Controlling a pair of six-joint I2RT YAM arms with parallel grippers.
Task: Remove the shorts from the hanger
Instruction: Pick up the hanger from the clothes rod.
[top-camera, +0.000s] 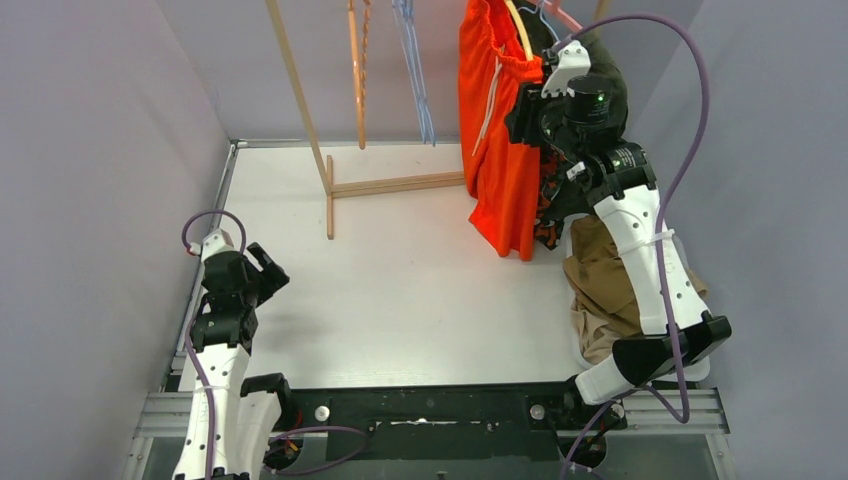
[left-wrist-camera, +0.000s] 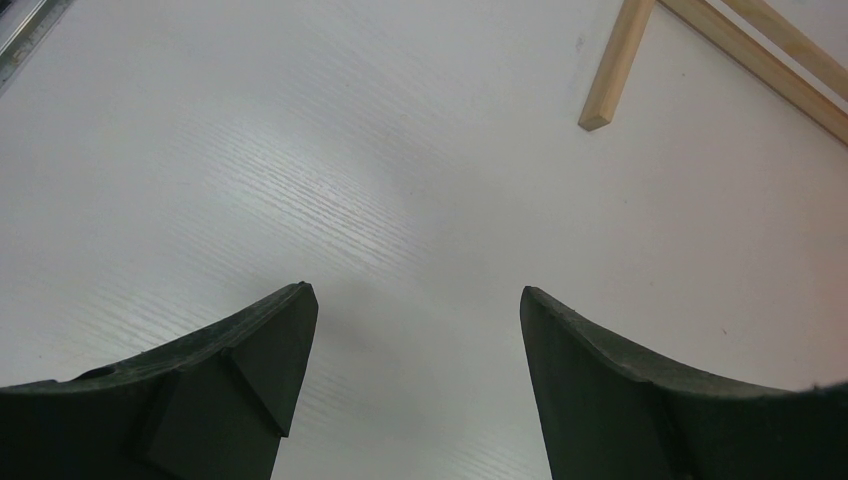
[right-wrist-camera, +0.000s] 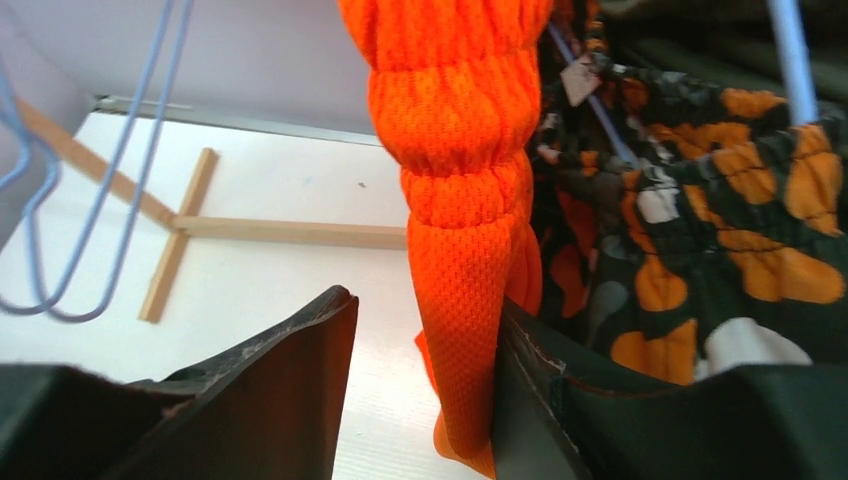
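Well, three pairs hang, the orange-red shorts (top-camera: 497, 150) between the parted fingers of the right gripper (right-wrist-camera: 428, 305), camouflage shorts (right-wrist-camera: 720, 230) behind, dark green shorts (top-camera: 612, 62) largely hidden, while beige shorts (top-camera: 600, 285) lie heaped in the white basket and the left gripper (left-wrist-camera: 412, 295) gapes wide.

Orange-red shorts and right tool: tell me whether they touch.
Touching. In the right wrist view the orange-red shorts hang inside the open right tool, the cloth lying against one finger, with a gap to the other.
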